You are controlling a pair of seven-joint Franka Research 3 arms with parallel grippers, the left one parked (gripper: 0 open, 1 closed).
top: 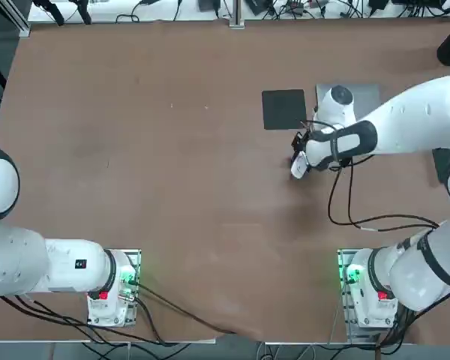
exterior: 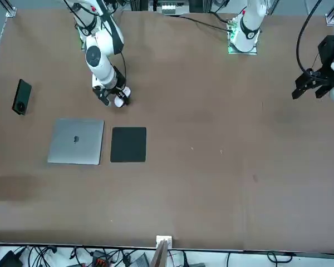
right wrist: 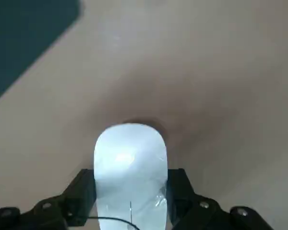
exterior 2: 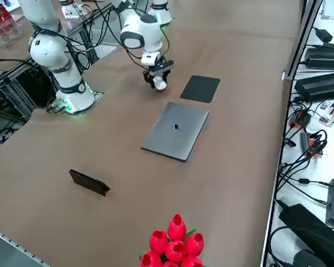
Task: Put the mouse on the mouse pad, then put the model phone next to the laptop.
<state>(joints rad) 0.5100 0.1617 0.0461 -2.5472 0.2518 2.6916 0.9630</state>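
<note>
Right gripper (right wrist: 130, 194) clamped on the mouse (right wrist: 130, 167), near the mouse pad (top: 283, 109). Mouse glossy, white, oval; pad matte black, square. Laptop (exterior: 76, 141) silver-grey, rounded corners. Wrist view shows fingers along both mouse flanks; front view, unlike wrist, shows the model phone (exterior: 21, 97), dark, its camera ring visible.

Right gripper (right wrist: 131, 194) low over the table, jaws parted and angled down, arm reaching forward.
</note>
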